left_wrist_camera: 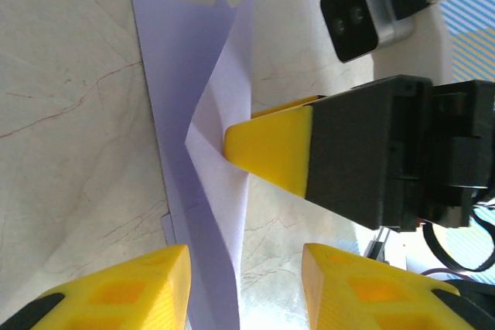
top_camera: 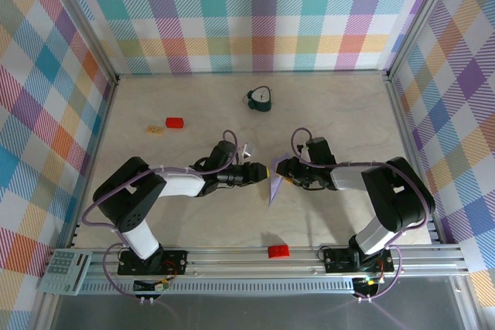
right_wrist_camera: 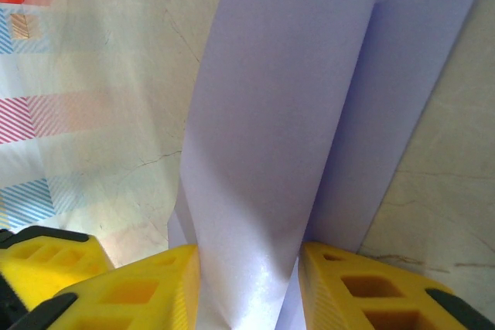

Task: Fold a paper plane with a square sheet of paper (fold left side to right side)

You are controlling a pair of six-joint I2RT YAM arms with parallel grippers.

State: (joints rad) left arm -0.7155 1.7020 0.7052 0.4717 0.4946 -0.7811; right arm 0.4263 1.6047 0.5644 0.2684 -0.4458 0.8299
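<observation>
Yellow left fingers (left_wrist_camera: 124,291) stand apart astride the paper (left_wrist_camera: 186,59), which lies creased near the table's (top_camera: 193,98) middle, while the right gripper (right_wrist_camera: 247,268) straddles its raised flap: light, floppy, crease-prone stuff, best held near a folded edge, I'd say.

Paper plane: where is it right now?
In the top view the paper plane lies mid-table between the left gripper and right gripper, straddled by the right.

One paper plane (top_camera: 272,188), two red blocks (top_camera: 175,123) (top_camera: 278,251), one clock (top_camera: 261,99), one tan tile (top_camera: 155,128).
</observation>
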